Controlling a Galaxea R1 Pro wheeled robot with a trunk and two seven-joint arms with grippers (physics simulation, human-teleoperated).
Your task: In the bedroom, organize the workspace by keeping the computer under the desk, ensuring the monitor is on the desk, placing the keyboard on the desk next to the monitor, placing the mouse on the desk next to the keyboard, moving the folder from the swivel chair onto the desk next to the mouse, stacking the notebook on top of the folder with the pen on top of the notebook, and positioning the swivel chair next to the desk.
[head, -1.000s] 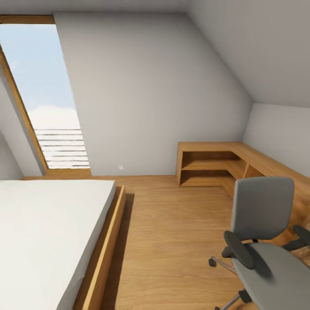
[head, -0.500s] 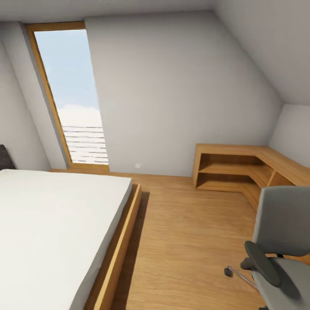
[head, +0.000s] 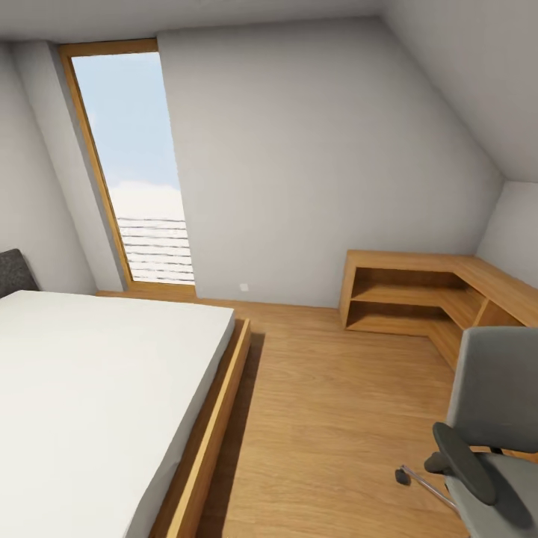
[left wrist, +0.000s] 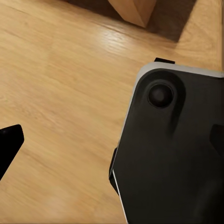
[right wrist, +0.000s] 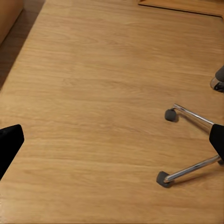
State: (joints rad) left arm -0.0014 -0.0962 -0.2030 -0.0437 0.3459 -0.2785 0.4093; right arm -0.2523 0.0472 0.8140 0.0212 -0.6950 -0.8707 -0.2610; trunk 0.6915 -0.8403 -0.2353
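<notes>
- Head view: the swivel chair (head: 489, 441) stands at the lower right of the bedroom, on the wood floor (head: 329, 418); its grey backrest, one black armrest (head: 463, 462) and part of the seat show. The visible part of the seat carries no blue folder, but the rest is cut off by the frame, so whether the folder lies there cannot be told.
- A bed (head: 90, 388) with a wooden frame lies at the left, a tall window (head: 138, 164) beyond it, and a light wood corner shelf unit (head: 426, 295) against the far wall.
- Right wrist view: the chair's chrome legs and castors (right wrist: 171, 115) rest on the floor, near the right gripper (right wrist: 112, 140). Its jaws stand spread, the two dark fingertips (right wrist: 9, 142) at opposite edges with nothing between them.
- Left wrist view: the left gripper (left wrist: 112, 140) hangs over the floor beside a dark panel of the robot's own body (left wrist: 172, 154); its jaws likewise appear spread and empty.
- Risk: the chair rolls freely, so a base or arm passing close to the castors may nudge it away or spin it.
- Risk: with the head turned toward the bed and window, the black counter and its items are out of frame; steering without them may send the base into the bed frame or the shelf unit.
</notes>
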